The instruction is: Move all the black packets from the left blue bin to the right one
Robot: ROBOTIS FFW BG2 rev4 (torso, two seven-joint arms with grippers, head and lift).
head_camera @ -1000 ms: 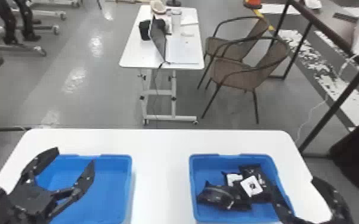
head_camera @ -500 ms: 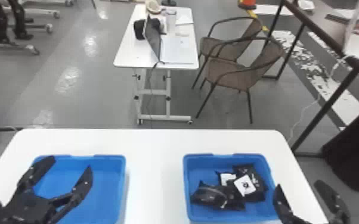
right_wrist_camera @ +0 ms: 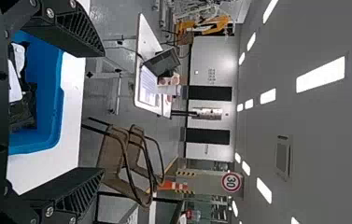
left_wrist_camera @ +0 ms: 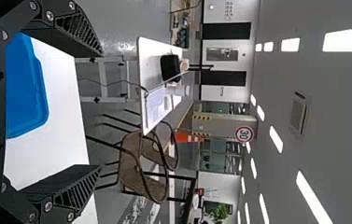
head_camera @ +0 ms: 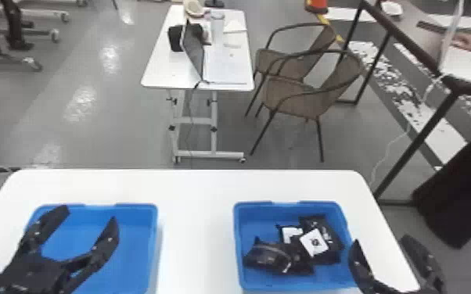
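The transfer looks to be at its end: the glossy black plastic packets (head_camera: pixel 268 257), some carrying square white labels (head_camera: pixel 313 242), lie overlapping in the right-hand blue plastic bin (head_camera: pixel 257 224), bunched toward its near and outer part, too tangled to count surely. The left-hand blue plastic bin (head_camera: pixel 137 244) shows bare blue floor wherever the black left gripper (head_camera: pixel 90 213) above it leaves a view, so I judge nothing remains to be fetched, though the arm hides one corner. That gripper's jaws stand wide apart with nothing between them. The matching black right gripper (head_camera: pixel 381 239) is just beside the outer wall of the right bin, its jaws likewise spread and holding nothing. The next move calls for little more than drawing both arms away, the right one with some care, since a low sweep inward could catch the bin's rim. Both bins sit side by side, well apart, on a smooth white counter (head_camera: pixel 195 234) with rounded corners. Beyond it, on a shiny grey floor (head_camera: pixel 101 129), stand a smaller white table on castors (head_camera: pixel 161 74) bearing an open laptop (head_camera: pixel 194 54), two brown woven chairs (head_camera: pixel 295 97) and an orange cone (left_wrist_camera: pixel 187 137).
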